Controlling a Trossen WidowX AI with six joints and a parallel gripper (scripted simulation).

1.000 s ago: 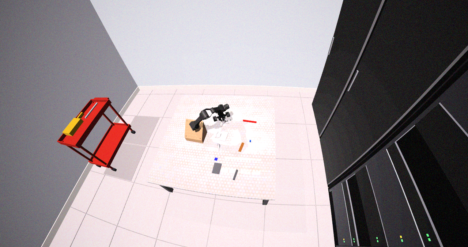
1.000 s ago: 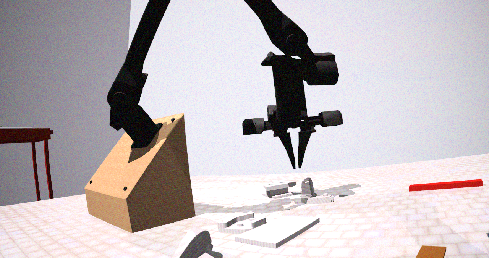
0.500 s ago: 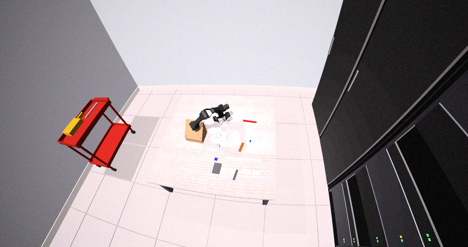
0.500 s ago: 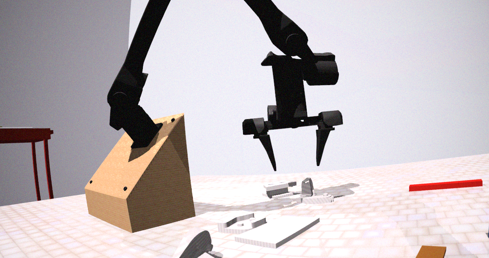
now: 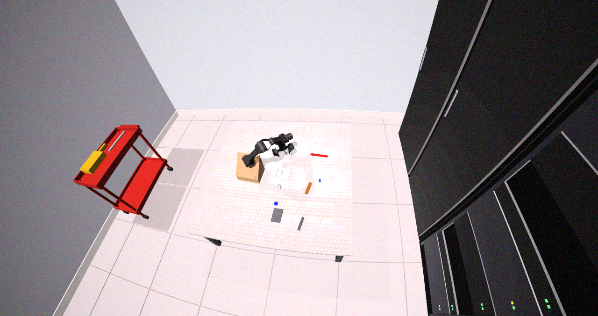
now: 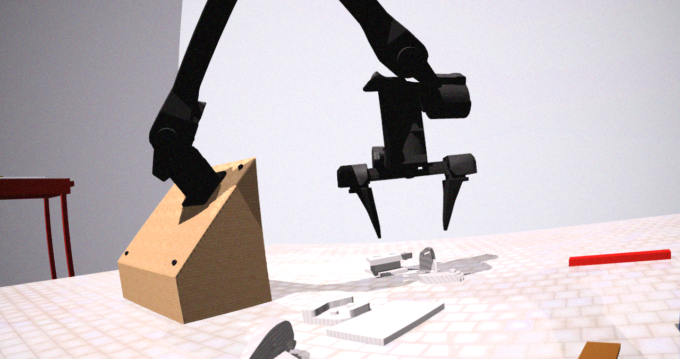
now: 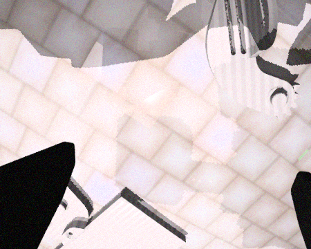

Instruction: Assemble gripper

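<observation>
My gripper (image 6: 412, 233) (image 7: 188, 169) is wide open and empty, high above the table. A white ribbed jaw (image 6: 439, 277) (image 7: 236, 74), with an upright fin and a round feature near its toothed end, lies below and behind it. The white gripper base (image 6: 385, 322) (image 7: 117, 229) (image 5: 286, 174) lies flat nearer the exterior camera; its walled end shows small pins, with no jaw on them. A second white jaw (image 6: 271, 340) (image 5: 279, 186) lies apart at the front. Another white part (image 6: 384, 263), seemingly the housing plate, lies at the back; its details are unclear.
The wooden arm mount (image 5: 248, 167) (image 6: 221, 266) stands left of the parts. A red bar (image 5: 318, 155) (image 6: 619, 258) and an orange block (image 5: 308, 188) (image 6: 600, 349) lie to the right. A blue cube (image 5: 275, 203), a dark plate (image 5: 276, 215) and a dark bar (image 5: 300, 223) lie nearer the table's front edge.
</observation>
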